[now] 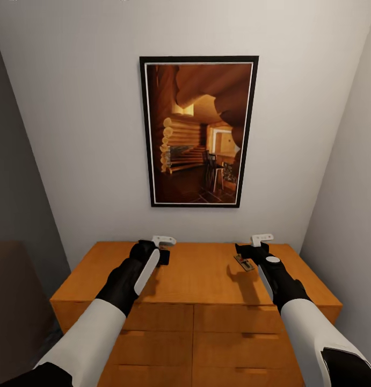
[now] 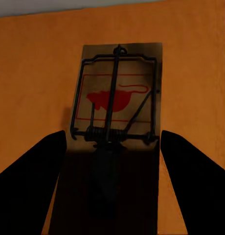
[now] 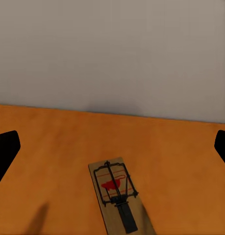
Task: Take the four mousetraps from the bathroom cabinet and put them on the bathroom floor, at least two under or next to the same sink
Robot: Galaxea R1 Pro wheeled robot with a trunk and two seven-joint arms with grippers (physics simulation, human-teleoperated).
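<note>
Both grippers hovered over the cabinet (image 1: 201,274). The left gripper (image 2: 112,161) was closed on a mousetrap (image 2: 115,95); the right gripper (image 3: 112,147) gaped wide above another mousetrap (image 3: 115,191), holding nothing.

narrow alcove, closed in by a pale grey back wall (image 1: 88,134) and a lighter side wall (image 1: 349,204) angling in at the right. darker grey wall (image 1: 16,177) at the left, in shade. centred on the back wall, a tall picture (image 1: 198,131) in a thin black frame with a white inner border, showing a warm orange log-cabin interior with stairs and chairs. below, at far left, a dim brownish patch (image 1: 13,301), too dark to identify. soft, even light, with faint shadows cast toward the back wall.
</note>
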